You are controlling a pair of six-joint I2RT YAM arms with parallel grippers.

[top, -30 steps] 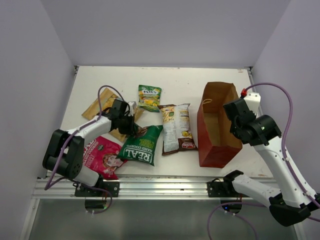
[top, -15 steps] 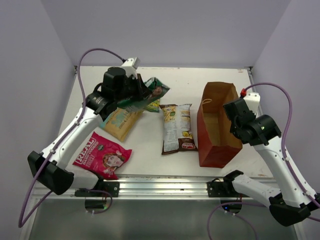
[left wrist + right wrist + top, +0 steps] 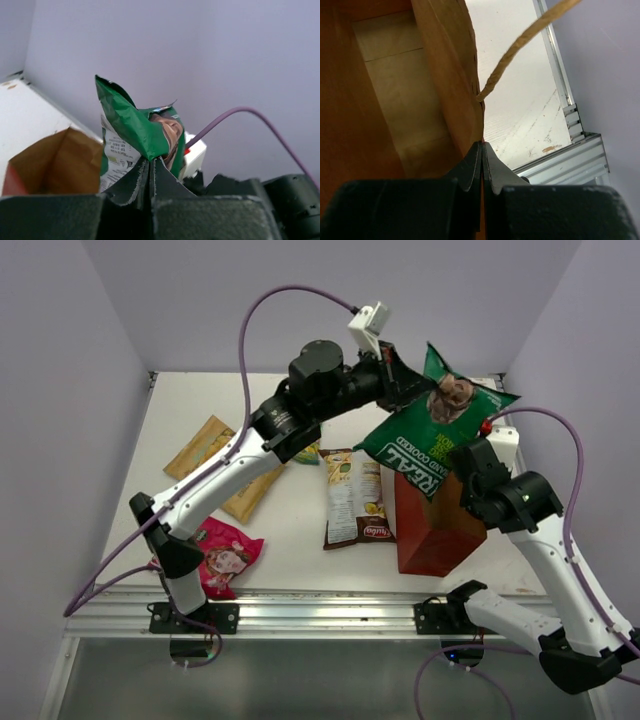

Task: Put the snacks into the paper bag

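The left fingers (image 3: 132,185) are pinching the dark green packet (image 3: 425,445) above the paper bag (image 3: 432,535). The right fingers (image 3: 470,172) are shut, it seems, on the bag's wall.

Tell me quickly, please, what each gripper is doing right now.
Left gripper: shut on the dark green REAL packet, over the paper bag.
Right gripper: shut on the paper bag's side wall.

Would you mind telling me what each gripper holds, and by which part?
Left gripper: the dark green REAL packet, pinched at one edge. Right gripper: the paper bag, pinched at its wall's rim.
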